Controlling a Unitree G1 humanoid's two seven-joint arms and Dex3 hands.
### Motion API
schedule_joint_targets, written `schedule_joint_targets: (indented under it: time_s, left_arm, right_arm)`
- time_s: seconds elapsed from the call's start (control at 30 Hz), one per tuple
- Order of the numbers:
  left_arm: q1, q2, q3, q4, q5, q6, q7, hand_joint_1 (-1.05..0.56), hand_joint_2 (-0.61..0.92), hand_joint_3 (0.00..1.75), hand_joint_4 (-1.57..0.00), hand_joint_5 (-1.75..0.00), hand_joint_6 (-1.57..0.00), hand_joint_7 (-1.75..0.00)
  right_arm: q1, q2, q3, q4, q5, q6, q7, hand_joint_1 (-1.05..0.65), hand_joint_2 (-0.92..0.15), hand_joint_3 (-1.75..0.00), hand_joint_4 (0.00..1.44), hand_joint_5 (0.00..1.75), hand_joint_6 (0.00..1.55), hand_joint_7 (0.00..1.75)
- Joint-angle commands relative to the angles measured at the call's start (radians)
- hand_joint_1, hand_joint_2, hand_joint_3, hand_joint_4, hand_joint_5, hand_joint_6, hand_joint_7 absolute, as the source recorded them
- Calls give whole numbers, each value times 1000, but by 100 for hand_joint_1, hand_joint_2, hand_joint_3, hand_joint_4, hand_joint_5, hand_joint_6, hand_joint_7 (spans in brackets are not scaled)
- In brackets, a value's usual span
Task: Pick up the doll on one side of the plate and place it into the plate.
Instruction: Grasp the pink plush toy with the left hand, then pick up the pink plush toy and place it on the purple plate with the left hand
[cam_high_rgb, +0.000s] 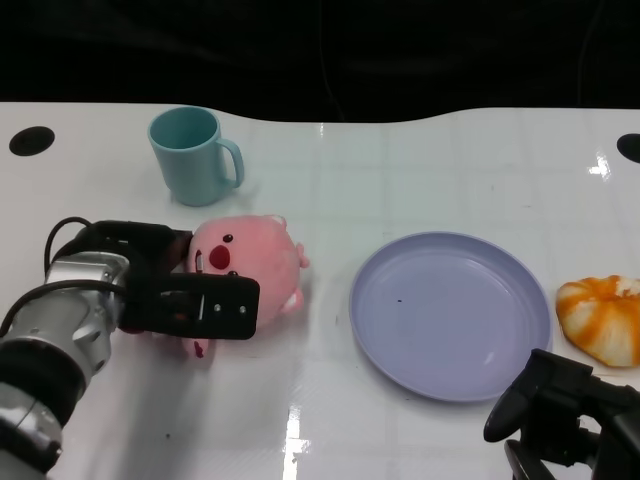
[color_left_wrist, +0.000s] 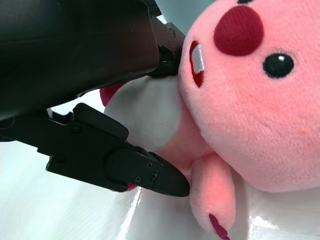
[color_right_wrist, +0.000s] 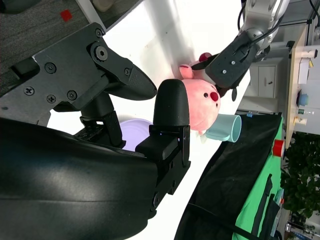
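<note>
Plush pink doll (cam_high_rgb: 255, 265), rounded and fuzzy, between left hand's open fingers beside smooth round lavender plate (cam_high_rgb: 450, 315); right hand (cam_high_rgb: 560, 405) empty, fingers closed.

The left robot hand (cam_high_rgb: 190, 300) is reaching in from the lower left on its silver forearm, its black fingers (color_left_wrist: 145, 172) spread around the pink doll (cam_high_rgb: 255, 268) on both sides, not yet gripping it. The right robot hand (cam_high_rgb: 560, 405) is sitting low at the lower right, holding nothing, with its black fingers (color_right_wrist: 170, 112) closed together.
</note>
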Motion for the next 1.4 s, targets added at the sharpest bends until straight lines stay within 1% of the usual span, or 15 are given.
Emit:
schedule_joint_targets:
  time_s: [0.03,0.17,0.37,0.4,0.43,0.47,0.53,0.57,0.63,0.7,0.77,0.83,0.93,1.07,1.4]
  left_arm:
    - [8,-33,-27,90,-5,-21,13,-62,92,3,-21,-9,-31,-2]
    - [5,-68,-35,165,-11,-19,61,-58,92,6,-31,-10,-42,-5]
    - [30,-81,-23,230,-43,-67,172,-32,92,3,-81,-15,-97,-11]
    - [37,-78,-27,236,-42,-83,201,-32,92,3,-90,-38,-102,-10]
    - [42,-75,-29,241,-42,-98,224,-31,92,2,-79,-105,-113,-12]
    - [49,-71,-29,243,-43,-114,252,-30,92,2,-74,-135,-117,-15]
    - [58,-65,-26,244,-47,-138,295,-27,92,10,-70,-160,-118,-19]
    - [63,-61,-26,242,-47,-148,315,-26,92,19,-69,-167,-111,-34]
    - [68,-53,-25,237,-48,-166,345,-26,92,31,-69,-173,-89,-76]
    - [77,-43,-21,227,-49,-187,397,-26,92,35,-69,-174,-86,-73]
    - [86,-36,-13,220,-55,-208,449,-26,92,37,-73,-175,-76,-112]
    - [94,-30,2,212,-73,-229,481,-26,92,37,-72,-175,-72,-122]
    - [118,-16,43,181,-117,-286,546,-20,82,46,-82,-175,-64,-166]
    - [159,8,104,104,-181,-356,561,-15,52,110,-90,-175,-72,-174]
    - [313,28,285,-294,-366,-252,366,-12,48,123,-95,-175,-75,-175]
  right_arm:
    - [5,-11,-5,-20,5,1,-2,-21,-57,-111,64,175,51,149]
    - [9,-10,-3,-19,4,-6,-1,-21,-57,-111,64,175,51,149]
    - [11,-8,-3,-20,7,-6,-1,-21,-57,-111,64,175,51,149]
    - [12,-6,-3,-21,9,-4,-1,-20,-57,-111,64,175,51,149]
    - [13,-5,-3,-21,11,-2,-2,-20,-56,-111,64,175,51,149]
    - [12,-6,-3,-19,11,-4,-2,-21,-56,-111,64,175,51,149]
    - [11,-8,-4,-16,10,-10,1,-21,-56,-111,64,175,51,148]
    - [10,-10,-5,-14,10,-12,2,-21,-56,-111,64,175,51,148]
    - [9,-10,-6,-13,9,-13,3,-21,-56,-111,64,175,51,149]
    - [7,-11,-8,-13,8,-10,2,-21,-56,-111,64,175,51,149]
    - [6,-11,-9,-13,11,-4,2,-21,-56,-111,64,175,51,148]
    - [6,-12,-9,-12,10,-5,3,-21,-56,-110,64,175,51,148]
    - [4,-12,-10,-8,12,-7,5,-20,-57,-110,64,175,51,148]
    - [-1,-12,-9,-3,9,-6,4,-20,-57,-110,64,175,51,148]
    - [-12,-9,-7,22,-1,-23,1,-19,-55,-114,65,175,52,146]
